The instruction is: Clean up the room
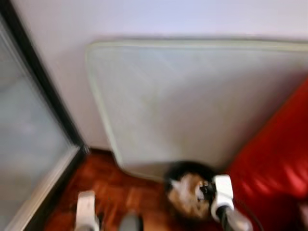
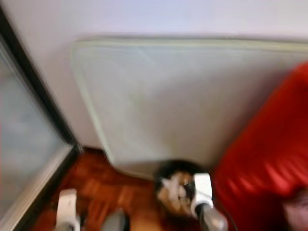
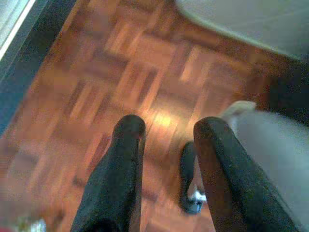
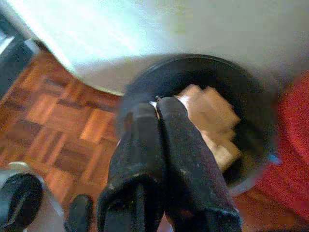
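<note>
A black round bin (image 1: 188,193) with brown crumpled paper (image 4: 212,118) inside stands on the parquet floor, at the foot of a pale mattress. My right gripper (image 4: 157,102) is shut and hangs over the bin's near rim (image 4: 145,79); I cannot make out anything held between its fingers. Its white wrist (image 1: 223,191) shows beside the bin. My left gripper (image 3: 164,126) is open over bare parquet (image 3: 120,72), with its white wrist (image 1: 86,208) low on the left. The head views are blurred.
The pale mattress (image 1: 192,101) leans against the white wall. A red sofa or cover (image 1: 276,159) rises on the right. A glass door with a black frame (image 1: 45,91) runs along the left. My own grey leg (image 3: 273,145) and dark foot (image 3: 189,186) stand on the floor.
</note>
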`<state>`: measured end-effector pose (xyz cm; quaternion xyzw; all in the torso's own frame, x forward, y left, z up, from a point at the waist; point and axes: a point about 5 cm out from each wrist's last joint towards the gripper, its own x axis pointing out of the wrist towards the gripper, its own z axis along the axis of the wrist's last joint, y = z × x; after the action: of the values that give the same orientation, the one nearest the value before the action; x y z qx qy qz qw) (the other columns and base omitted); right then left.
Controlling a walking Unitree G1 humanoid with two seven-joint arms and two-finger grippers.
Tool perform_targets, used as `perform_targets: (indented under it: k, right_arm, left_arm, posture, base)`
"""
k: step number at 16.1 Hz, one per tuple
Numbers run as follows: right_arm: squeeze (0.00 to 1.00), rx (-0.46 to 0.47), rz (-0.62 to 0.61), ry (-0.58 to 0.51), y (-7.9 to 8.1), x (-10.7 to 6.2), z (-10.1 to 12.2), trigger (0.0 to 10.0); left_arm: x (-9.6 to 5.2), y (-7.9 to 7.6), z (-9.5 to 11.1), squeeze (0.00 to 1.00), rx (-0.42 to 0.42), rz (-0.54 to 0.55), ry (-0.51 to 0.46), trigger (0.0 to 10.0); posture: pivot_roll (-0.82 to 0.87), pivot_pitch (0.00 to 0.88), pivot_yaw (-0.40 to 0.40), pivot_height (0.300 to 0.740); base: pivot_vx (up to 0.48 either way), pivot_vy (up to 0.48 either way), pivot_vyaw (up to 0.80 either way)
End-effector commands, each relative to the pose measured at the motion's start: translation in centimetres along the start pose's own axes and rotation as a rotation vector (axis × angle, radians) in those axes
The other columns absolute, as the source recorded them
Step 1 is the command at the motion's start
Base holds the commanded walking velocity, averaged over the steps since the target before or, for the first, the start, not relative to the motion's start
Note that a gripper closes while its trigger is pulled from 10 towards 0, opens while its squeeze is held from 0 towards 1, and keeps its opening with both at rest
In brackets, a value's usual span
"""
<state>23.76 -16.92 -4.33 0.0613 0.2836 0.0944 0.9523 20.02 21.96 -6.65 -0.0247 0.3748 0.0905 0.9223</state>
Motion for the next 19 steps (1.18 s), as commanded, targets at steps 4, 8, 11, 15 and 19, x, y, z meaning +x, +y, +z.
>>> perform_targets:
  k: [4,8,11,15,19]
  right_arm:
    - [0.00,0.003,-0.005,0.009,0.2,-0.1,-0.3,10.0]
    - [0.00,-0.010,-0.044,-0.013,0.1,0.3,0.4,10.0]
    - [0.00,0.009,-0.096,-0.023,-0.4,0.5,1.2,10.0]
    - [0.00,0.016,-0.105,-0.032,0.0,1.0,1.9,10.0]
    - [0.00,0.040,-0.105,-0.028,0.3,1.2,1.9,10.0]
  left_arm:
    - [0.1,0.4,0.6,0.00,0.007,0.008,-0.022,10.0]
    - [0.1,0.3,0.6,0.00,0.005,0.002,-0.033,10.0]
    - [0.1,0.3,0.8,0.00,-0.006,0.001,-0.048,10.0]
    - [-0.7,1.3,-0.4,0.00,-0.009,-0.002,-0.087,10.0]
    - [-0.8,1.7,-0.6,0.00,-0.009,0.000,-0.088,10.0]
  posture:
    - [0.08,0.000,0.025,0.636]
    - [0.09,0.000,0.019,0.636]
    - [0.09,0.000,0.013,0.636]
    - [0.09,0.000,0.014,0.636]
    - [0.10,0.000,0.017,0.636]
  base:
    - [0.000,0.000,0.00]
    - [0.000,0.000,0.00]
    - [0.175,0.000,0.00]
    - [0.302,0.000,0.00]
    - [0.318,0.000,0.00]
